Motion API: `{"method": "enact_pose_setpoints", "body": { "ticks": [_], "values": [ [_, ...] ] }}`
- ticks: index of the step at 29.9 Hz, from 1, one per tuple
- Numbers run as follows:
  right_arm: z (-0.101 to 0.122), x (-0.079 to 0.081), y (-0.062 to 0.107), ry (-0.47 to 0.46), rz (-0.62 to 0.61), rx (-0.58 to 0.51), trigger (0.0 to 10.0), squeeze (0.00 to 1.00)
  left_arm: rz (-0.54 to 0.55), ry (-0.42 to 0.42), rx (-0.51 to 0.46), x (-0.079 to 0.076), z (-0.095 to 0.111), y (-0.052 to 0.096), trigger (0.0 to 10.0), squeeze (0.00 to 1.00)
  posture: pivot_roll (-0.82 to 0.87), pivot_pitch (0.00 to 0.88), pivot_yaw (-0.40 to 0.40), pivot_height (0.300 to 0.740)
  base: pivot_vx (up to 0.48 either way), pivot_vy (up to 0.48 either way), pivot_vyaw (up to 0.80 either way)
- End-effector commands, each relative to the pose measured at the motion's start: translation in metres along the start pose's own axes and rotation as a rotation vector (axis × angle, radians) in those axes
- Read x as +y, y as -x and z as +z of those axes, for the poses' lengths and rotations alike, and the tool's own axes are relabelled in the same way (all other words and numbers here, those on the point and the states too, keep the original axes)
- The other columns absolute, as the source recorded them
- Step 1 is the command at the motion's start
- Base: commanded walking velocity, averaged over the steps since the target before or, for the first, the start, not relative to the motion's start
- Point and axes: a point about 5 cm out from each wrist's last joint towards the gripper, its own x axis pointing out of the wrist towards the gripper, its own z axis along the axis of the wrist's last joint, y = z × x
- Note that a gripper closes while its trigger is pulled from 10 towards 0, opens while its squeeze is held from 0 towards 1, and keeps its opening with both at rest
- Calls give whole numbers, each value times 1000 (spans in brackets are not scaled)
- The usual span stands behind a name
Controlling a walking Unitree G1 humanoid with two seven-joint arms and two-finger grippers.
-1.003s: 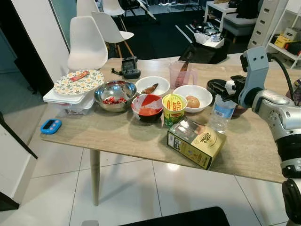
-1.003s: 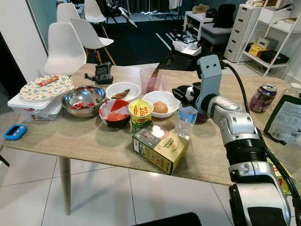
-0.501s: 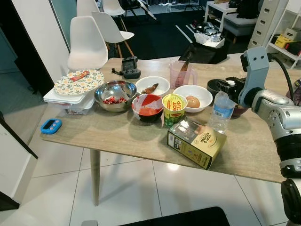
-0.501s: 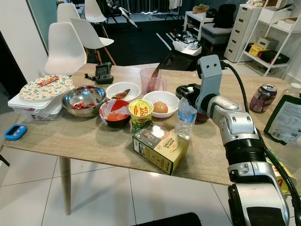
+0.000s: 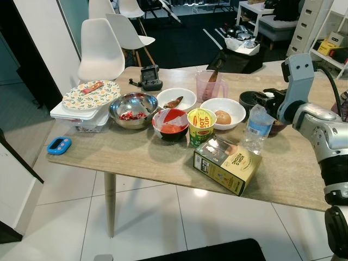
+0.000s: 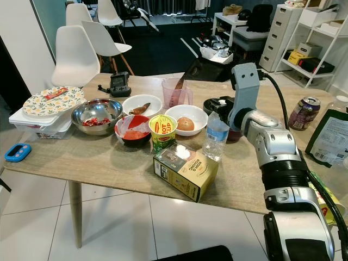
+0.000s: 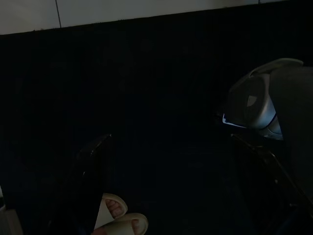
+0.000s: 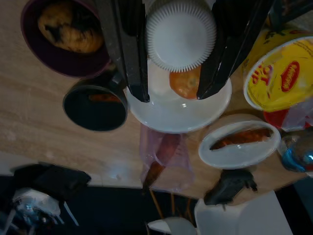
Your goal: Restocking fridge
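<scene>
The task stands at an early stage. No fridge is in view, and every food item rests on the desk (image 5: 136, 155).

The right gripper (image 8: 182, 85) hangs directly over the water bottle (image 5: 255, 129), which stands upright toward the right of the desk, just near of the white bowl (image 5: 222, 110) that holds a round orange item. In the right wrist view the two black fingers (image 8: 124, 46) are closed, one on each side of the white bottle cap (image 8: 181, 34), touching it. The bottle is therefore grasped.

The left gripper (image 7: 98, 196) hangs idle in the dark; its finger state cannot be told.

Remaining, by judgement: lift the bottle, carry it to the fridge. The yellow cup (image 5: 201, 126), the yellow carton (image 5: 226, 165), the red bowl (image 5: 171, 123) and the steel bowl (image 5: 132, 109) also await stocking.
</scene>
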Motion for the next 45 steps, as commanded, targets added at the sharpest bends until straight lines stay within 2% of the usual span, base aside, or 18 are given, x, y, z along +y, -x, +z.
{"method": "enact_pose_setpoints", "body": {
  "ticks": [1,2,5,7,10,13,16,18,21,26,29,31,34,36,38,41,44,45],
  "values": [
    [30,-3,8,24,33,-163,10000,0,5,8,6,2,-2,1,10000,0,-16,0,-2,740,0,0,0],
    [30,-3,8,24,33,-163,10000,0,5,8,6,2,-2,1,10000,0,-16,0,-2,740,0,0,0],
    [63,-13,28,46,87,-346,10000,0,2,10,6,0,-2,0,10000,0,-18,0,-4,740,0,0,0],
    [66,-15,31,48,101,-372,10000,0,1,10,6,0,-2,0,10000,0,-18,0,-4,740,0,0,0],
    [75,-19,48,67,184,-452,10000,0,-1,11,6,-1,-2,0,10000,0,-17,0,-3,740,0,0,0],
    [76,-25,63,129,246,-475,10000,0,-3,11,5,-1,-1,0,10000,0,-13,0,-5,740,0,0,0],
    [76,-26,69,146,282,-484,10000,0,-4,11,4,-1,-1,0,10000,0,-13,0,-5,740,0,0,0],
    [77,-26,80,163,351,-509,10000,0,-5,12,2,-1,-1,0,10000,0,-15,0,-6,740,0,0,0],
    [83,-28,118,189,536,-600,10000,0,-10,22,-2,-2,1,0,10000,0,-18,0,-5,740,0,0,0],
    [85,-31,136,186,601,-631,10000,0,-11,26,-4,-2,1,-1,10000,0,-20,0,-4,740,0,0,0],
    [87,-32,163,122,770,-703,10000,0,-10,26,-7,-2,2,-1,10000,0,-22,0,-1,740,0,0,0],
    [86,-32,165,107,798,-705,10000,0,-10,26,-8,-2,2,-1,10000,0,-24,0,-1,740,0,0,0],
    [70,-22,163,85,917,-578,10000,0,-6,37,-2,-2,2,-1,10000,0,-27,0,-2,740,0,0,0],
    [70,-22,163,85,917,-578,10000,0,-6,37,-2,-2,2,-1,10000,0,-27,0,-2,740,0,0,0],
    [55,-12,160,57,998,-468,10000,0,-7,40,-1,-1,2,-1,10000,0,-31,0,-1,740,0,0,0],
    [46,-6,158,42,1041,-409,10000,0,-6,39,-1,-1,2,-1,10000,0,-30,0,0,740,0,0,0],
    [17,12,151,-6,1162,-195,10000,0,-5,40,-2,-1,3,-1,10000,0,-30,0,-2,740,0,0,0],
    [17,12,151,-6,1162,-195,10000,0,-5,40,-2,-1,3,-1,10000,0,-30,0,-2,740,0,0,0]
  ]
}}
